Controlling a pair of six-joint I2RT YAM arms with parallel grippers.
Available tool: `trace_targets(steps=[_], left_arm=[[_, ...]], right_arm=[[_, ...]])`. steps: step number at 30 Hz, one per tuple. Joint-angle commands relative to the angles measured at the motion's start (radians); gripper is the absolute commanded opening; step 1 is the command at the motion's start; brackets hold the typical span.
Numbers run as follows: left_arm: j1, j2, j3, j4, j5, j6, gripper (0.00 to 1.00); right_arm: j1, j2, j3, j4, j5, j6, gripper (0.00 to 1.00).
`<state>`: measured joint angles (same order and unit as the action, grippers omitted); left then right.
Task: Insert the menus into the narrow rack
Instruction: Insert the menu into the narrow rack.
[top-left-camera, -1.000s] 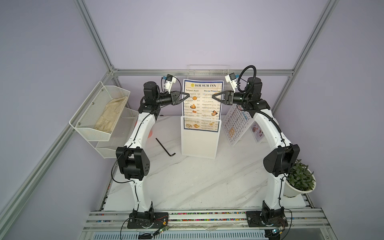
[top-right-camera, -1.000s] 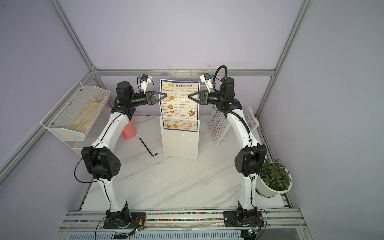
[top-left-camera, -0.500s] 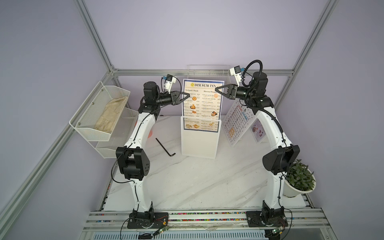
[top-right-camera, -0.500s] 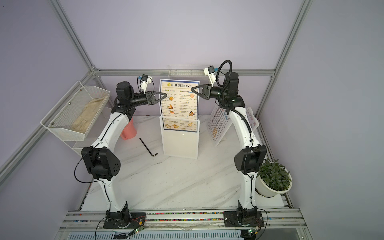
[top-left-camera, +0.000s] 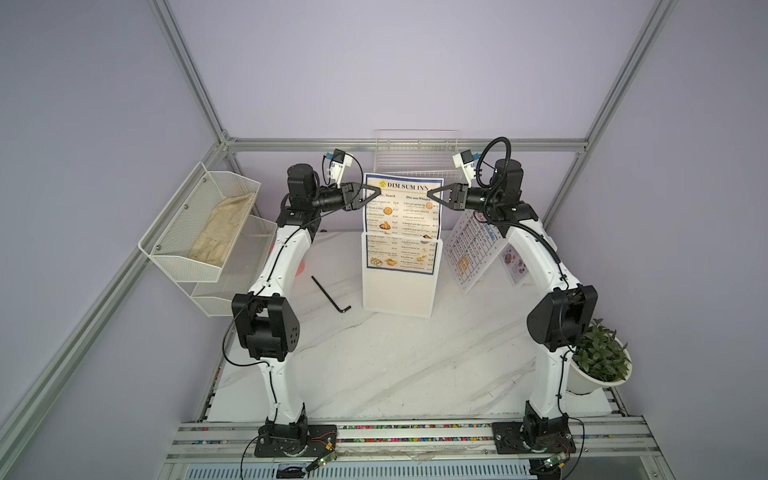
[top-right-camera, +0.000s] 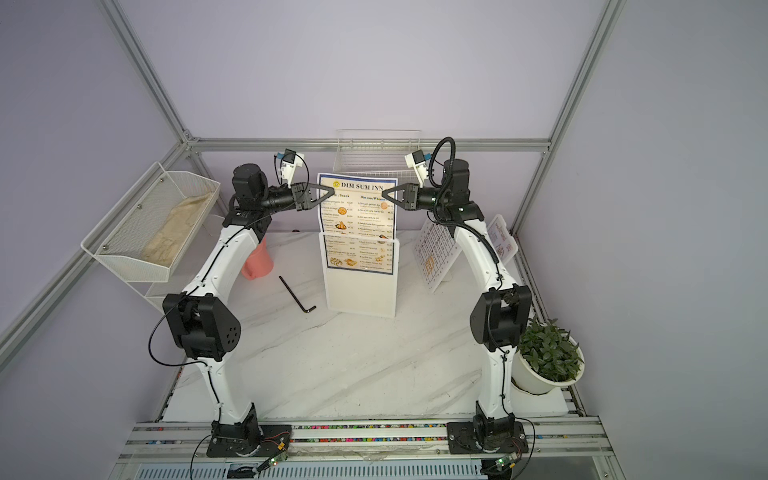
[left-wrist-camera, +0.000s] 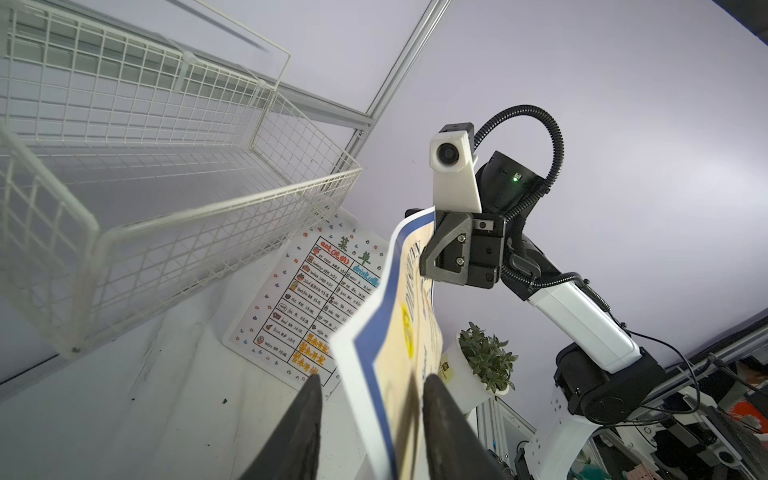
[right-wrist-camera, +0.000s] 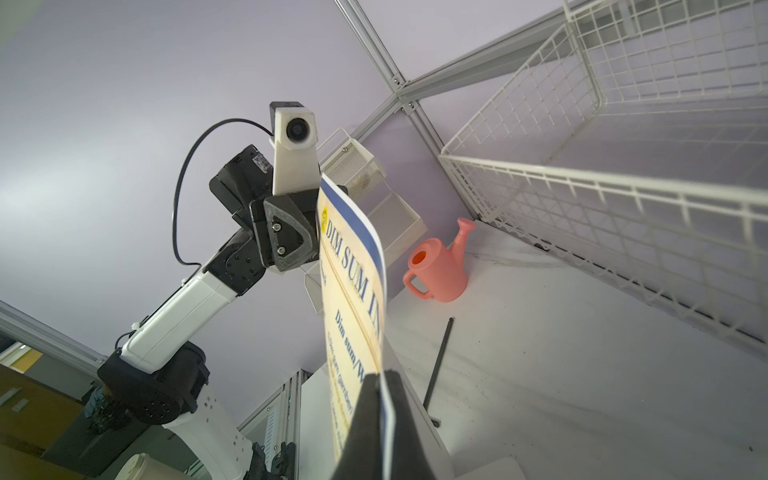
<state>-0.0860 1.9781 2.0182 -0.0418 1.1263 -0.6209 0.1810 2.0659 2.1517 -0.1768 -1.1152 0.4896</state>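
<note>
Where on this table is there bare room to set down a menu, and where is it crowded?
Biggest free patch: the front of the table, before the rack, from hex key to plant. A narrow gap lies between rack and dotted sheet. Crowded: back right, with that sheet and the card; back left, with watering can and baskets.

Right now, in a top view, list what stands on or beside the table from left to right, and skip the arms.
Mesh wall shelf → pink watering can → hex key → white menu rack with the DIM SUM INN menu standing in it → dotted table sheet → small photo card → potted plant.
</note>
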Motion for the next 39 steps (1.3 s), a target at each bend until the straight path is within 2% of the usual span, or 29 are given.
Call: trace_targets(steps=[1, 8, 20, 28, 32, 39], left_arm=[[0.002, -0.074, -0.035, 0.053, 0.006, -0.007, 0.39], [0.001, -0.073, -0.041, 0.059, 0.006, -0.012, 0.40], [0.002, -0.084, -0.072, 0.077, 0.008, -0.013, 0.38], [0.002, -0.098, -0.108, 0.091, 0.006, -0.014, 0.34], [0.002, -0.095, -0.106, 0.093, 0.005, -0.016, 0.23], [0.002, -0.088, -0.101, 0.095, 0.007, -0.018, 0.12]], right_arm=[[-0.002, -0.069, -0.021, 0.068, -0.001, -0.002, 0.01], [-0.003, -0.063, -0.009, 0.092, -0.006, 0.023, 0.01], [-0.003, -0.125, -0.157, 0.169, 0.000, 0.032, 0.01], [-0.002, -0.137, -0.199, 0.197, 0.006, 0.044, 0.02], [-0.002, -0.134, -0.193, 0.199, 0.008, 0.047, 0.03], [-0.003, -0.125, -0.162, 0.178, 0.006, 0.038, 0.06]])
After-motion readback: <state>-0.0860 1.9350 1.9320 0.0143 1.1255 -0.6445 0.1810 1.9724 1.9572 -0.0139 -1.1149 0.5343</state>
